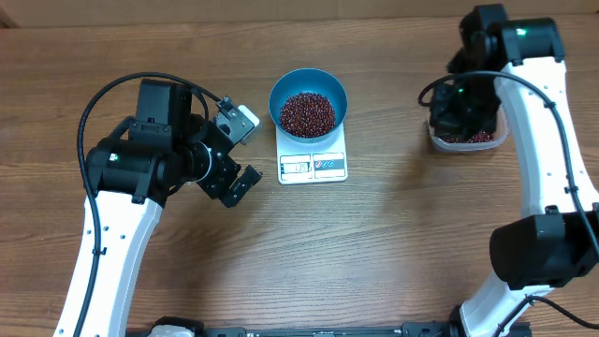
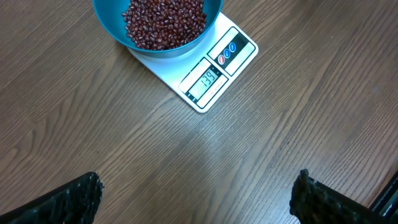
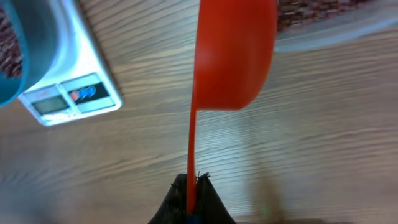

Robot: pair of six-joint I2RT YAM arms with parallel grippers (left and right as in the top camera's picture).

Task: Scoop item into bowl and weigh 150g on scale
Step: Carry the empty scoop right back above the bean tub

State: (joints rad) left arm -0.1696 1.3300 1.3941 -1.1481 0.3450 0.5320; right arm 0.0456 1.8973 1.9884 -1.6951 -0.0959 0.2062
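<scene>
From above, the blue bowl [image 1: 308,82] sits on the white scale [image 1: 313,167] toward 12 o'clock on the counter [image 1: 374,253], with a heap of beans [image 1: 307,113] already in it. The left pincer [image 1: 241,150] hangs at the scale's 9 o'clock, spread wide and empty. At the bowl's 3 o'clock, the right arm reaches down over a clear tub [image 1: 494,140] holding more beans. Through the left wrist camera, the bowl and scale lie at 12 o'clock and both fingertips [image 2: 68,202] stand far apart at the bottom corners with only bare wood between them; the display [image 2: 204,79] is lit, but I can't read its digits for sure. In the right wrist view, the right pincer [image 3: 189,193] is clamped tight on the thin handle of an orange-red scoop [image 3: 233,56], whose cup points to 12 o'clock beside the tub's rim. I can't tell whether it is loaded. This looks like a top-up fetch, so take only a small scoopful, carry it level to the bowl's middle, then tip slowly, watching the display and pausing short of the target so no beans spill.
</scene>
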